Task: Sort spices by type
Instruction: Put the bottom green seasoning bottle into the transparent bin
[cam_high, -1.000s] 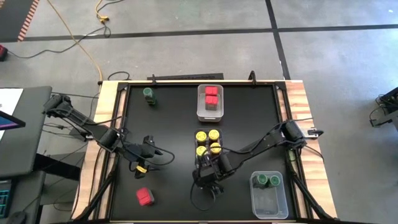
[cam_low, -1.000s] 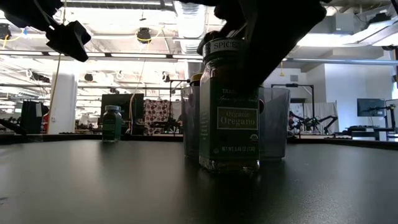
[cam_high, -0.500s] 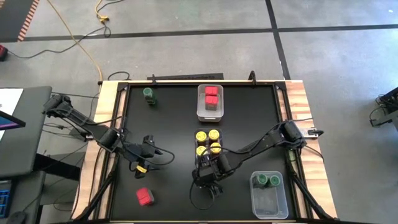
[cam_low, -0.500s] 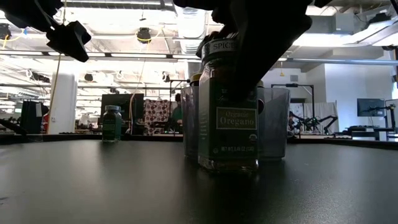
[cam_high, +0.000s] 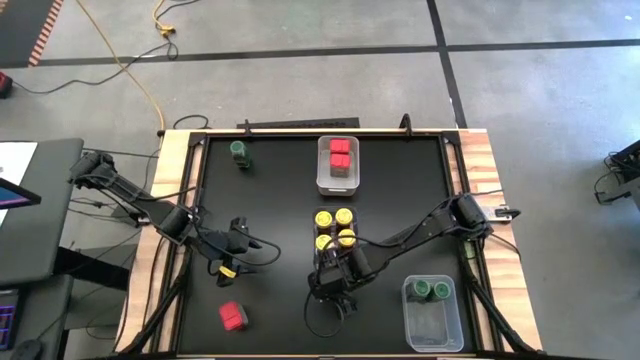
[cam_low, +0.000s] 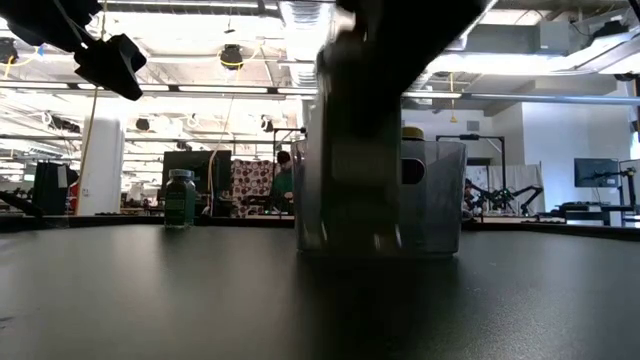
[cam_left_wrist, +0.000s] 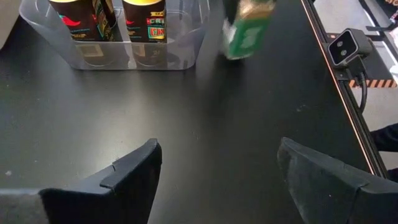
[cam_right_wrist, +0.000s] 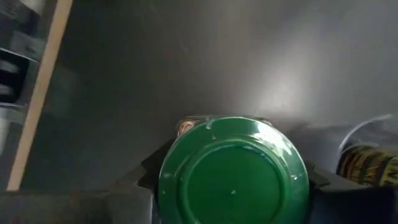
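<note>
My right gripper (cam_high: 335, 285) is shut on a green-lidded oregano jar (cam_right_wrist: 233, 171) just in front of the clear bin of yellow-lidded jars (cam_high: 335, 228). The jar shows as a dark blur in the low view (cam_low: 360, 150). In the left wrist view the jar (cam_left_wrist: 245, 28) looks tilted and off the table. My left gripper (cam_high: 235, 240) hangs open above the table's left half, holding nothing. Another green-lidded jar (cam_high: 240, 152) stands at the far left, and a red spice (cam_high: 232, 316) lies at the near left. My right gripper pinches the jar between its two fingers at the sides of the green lid (cam_right_wrist: 165, 177). One finger (cam_right_wrist: 140, 183) stands on either side. The fingers come slanting down from above. The jar hangs below them, tilted; whether its base still touches the table I cannot tell.
A clear bin (cam_high: 321, 185) with red spices stands at the far middle. Another clear bin (cam_high: 432, 330) at the near right holds two green-lidded jars (cam_high: 430, 290). The yellow jars' bin wall (cam_left_wrist: 168, 53) is right behind the held jar. The table's near edge carries a small camera (cam_left_wrist: 348, 46).
The oregano jar stood upright and sharp on the table under my right gripper. Now it is blurred and tilted, and its base sits higher in the low view. My right gripper has taken hold of it.
</note>
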